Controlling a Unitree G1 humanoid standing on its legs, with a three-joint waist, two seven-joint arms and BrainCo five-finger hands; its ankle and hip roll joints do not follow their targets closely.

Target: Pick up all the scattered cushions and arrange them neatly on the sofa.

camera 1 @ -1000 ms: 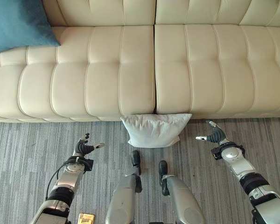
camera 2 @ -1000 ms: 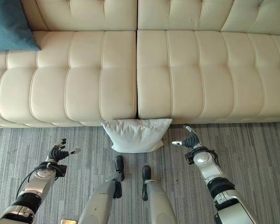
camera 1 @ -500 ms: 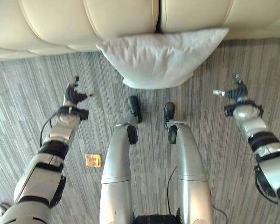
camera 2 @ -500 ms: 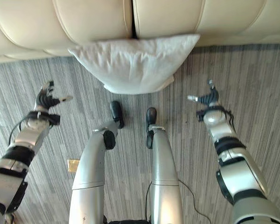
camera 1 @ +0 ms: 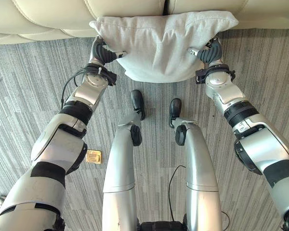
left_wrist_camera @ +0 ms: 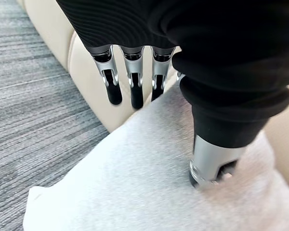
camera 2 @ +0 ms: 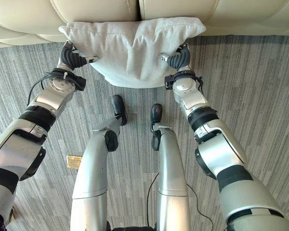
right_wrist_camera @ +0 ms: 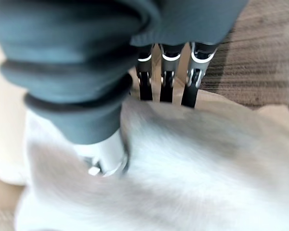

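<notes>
Bracketing the white cushion [camera 1: 161, 45] lying on the carpet [camera 1: 33, 86] against the sofa [camera 1: 53, 12] front, left hand [camera 1: 102, 52] and right hand [camera 1: 209, 52] are pressing thumbs on top with fingers extended, not yet clamping, likely readying a two-sided lift.

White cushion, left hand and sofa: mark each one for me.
white cushion [camera 1: 159, 45]: left eye view, middle of its top face.
left hand [camera 1: 102, 52]: left eye view, dark cover at the cushion's left edge.
sofa [camera 1: 53, 12]: left eye view, cream seat front.
</notes>
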